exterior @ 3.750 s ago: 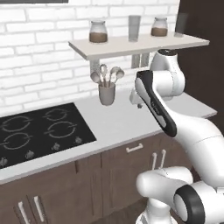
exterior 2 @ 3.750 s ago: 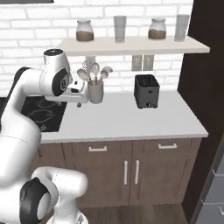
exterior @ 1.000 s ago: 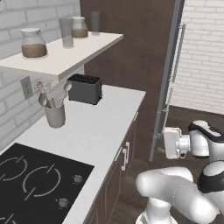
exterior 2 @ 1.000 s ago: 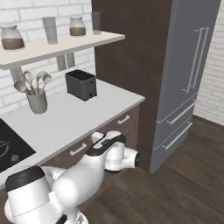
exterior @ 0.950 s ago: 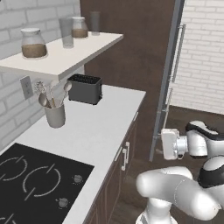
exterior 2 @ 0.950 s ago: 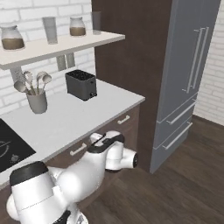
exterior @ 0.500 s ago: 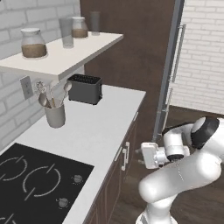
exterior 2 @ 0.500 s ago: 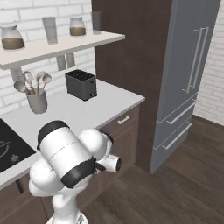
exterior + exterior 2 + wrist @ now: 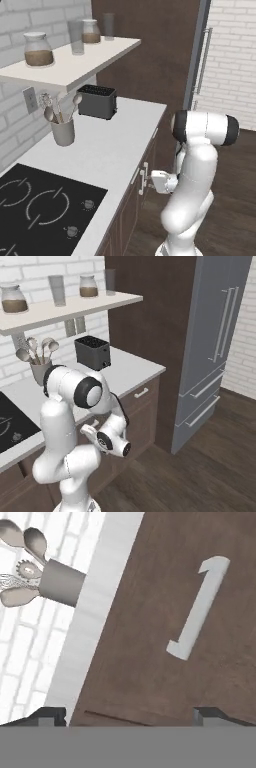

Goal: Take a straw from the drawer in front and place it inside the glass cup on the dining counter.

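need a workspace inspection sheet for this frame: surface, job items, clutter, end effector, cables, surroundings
surface: white worktop with a black cooktop at its near end.
job's things: drawer shut, its pale bar handle untouched; straw, glass cup and dining counter nothing seen.
clutter: grey utensil holder with spoons, black toaster; two lidded jars and tall glasses on the wall shelf.
end effector: the end effector is open, low, facing the drawer front, holding nothing.
cables: nothing seen.
surroundings: white brick wall, dark tall cabinet panel, grey fridge, dark wood floor.
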